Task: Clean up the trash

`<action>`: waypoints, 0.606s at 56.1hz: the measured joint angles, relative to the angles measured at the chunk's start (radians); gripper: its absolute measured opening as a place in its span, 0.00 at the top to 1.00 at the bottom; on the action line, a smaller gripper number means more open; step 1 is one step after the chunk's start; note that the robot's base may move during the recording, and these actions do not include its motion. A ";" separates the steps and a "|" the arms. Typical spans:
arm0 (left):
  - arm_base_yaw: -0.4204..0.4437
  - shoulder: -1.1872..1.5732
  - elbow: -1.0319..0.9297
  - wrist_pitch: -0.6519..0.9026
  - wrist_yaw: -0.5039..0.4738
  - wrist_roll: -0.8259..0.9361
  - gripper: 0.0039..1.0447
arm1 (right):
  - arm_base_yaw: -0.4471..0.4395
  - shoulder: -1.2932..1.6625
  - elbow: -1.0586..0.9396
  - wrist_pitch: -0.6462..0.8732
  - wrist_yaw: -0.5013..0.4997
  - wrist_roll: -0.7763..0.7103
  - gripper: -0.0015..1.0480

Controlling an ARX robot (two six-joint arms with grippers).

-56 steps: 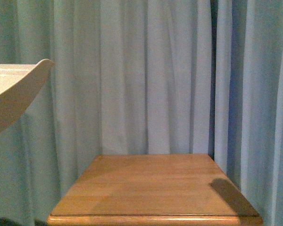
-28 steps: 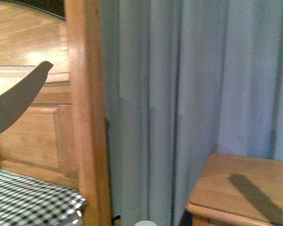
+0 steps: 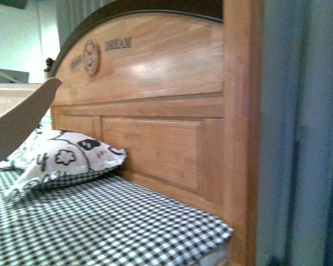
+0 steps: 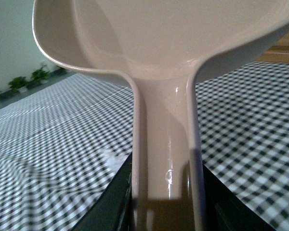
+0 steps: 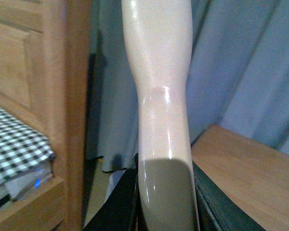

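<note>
**Front view shows bed and pillow, no trash yet**

I can find the trash in only one of the three views, the left wrist's: it lies on the checked sheet, just left of the dustpan handle. The front view gives me the wooden headboard [image 3: 155, 77], the doodle-print pillow [image 3: 66, 158] lying against it near the head edge of the bed, and bare checked sheet [image 3: 111, 221] out to the bed's near corner beside the curtain [image 3: 299, 138]. Nothing small, white and crumpled shows on that stretch.

My left gripper [image 4: 166, 204] is clamped on the handle of the dustpan [image 4: 183, 38], whose long axis runs straight out from the wrist over the checked sheet. The pan's mouth hangs above the sheet, not touching it.

My right gripper [image 5: 166, 204] is closed around a cream handle [image 5: 159, 72]; its working end is out of frame, so I won't name the tool. That arm hangs off the bed, over the gap between the bed's corner post and the nightstand [image 5: 250, 163].

My judgement: the left arm is the better placed one since the wad sits on the bed.
</note>
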 joint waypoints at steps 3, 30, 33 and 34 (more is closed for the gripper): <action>0.000 0.000 0.000 0.000 -0.002 0.000 0.74 | 0.000 0.000 0.000 0.000 -0.001 0.000 0.80; 0.005 -0.005 0.000 0.000 -0.024 -0.004 0.74 | 0.006 0.005 0.000 0.000 -0.018 -0.001 0.80; 0.005 -0.005 0.000 0.000 -0.023 -0.005 0.74 | 0.006 0.005 0.000 0.000 -0.013 -0.001 0.80; 0.005 -0.005 0.000 0.000 -0.021 -0.005 0.74 | 0.005 0.004 0.000 0.000 -0.011 0.000 0.80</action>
